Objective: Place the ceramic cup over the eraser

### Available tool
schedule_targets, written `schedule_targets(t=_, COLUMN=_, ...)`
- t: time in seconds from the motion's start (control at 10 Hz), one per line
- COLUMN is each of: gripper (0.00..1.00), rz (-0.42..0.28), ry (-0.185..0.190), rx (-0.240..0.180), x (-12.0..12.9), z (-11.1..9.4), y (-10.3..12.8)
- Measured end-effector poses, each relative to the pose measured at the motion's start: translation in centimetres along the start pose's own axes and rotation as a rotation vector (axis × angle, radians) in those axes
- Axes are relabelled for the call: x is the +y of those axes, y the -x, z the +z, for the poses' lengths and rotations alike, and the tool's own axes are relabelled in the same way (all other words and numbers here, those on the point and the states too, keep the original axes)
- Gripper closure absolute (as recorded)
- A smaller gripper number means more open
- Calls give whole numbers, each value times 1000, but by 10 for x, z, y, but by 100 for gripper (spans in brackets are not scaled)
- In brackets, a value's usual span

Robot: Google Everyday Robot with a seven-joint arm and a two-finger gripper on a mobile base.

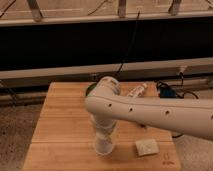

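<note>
My gripper [103,142] points straight down over the front middle of the wooden table [60,125]. It is shut on the small white ceramic cup [103,146], whose bottom end is still well above the table top. The black eraser does not show; the cup and gripper cover the spot beneath them. My thick white arm [150,112] runs in from the right across the table.
A pale beige square block [147,146] lies at the front right, close to the cup. A white bottle with a label [136,91] lies at the back right. The rim of a green bowl [89,90] shows behind the arm. Cables hang at the right.
</note>
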Motion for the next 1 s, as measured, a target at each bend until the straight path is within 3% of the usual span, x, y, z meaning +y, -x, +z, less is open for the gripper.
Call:
schedule_targets(t=0.7, gripper=99, rz=-10, ry=-17, rx=3, x=9, z=30, y=7)
schedule_targets(t=0.8, gripper=96, rz=-8, ry=-16, rx=5, x=9, z=32, y=6)
schedule_targets(t=1.0, gripper=76, rz=4, ry=-10, rx=14, x=10, z=40, y=1)
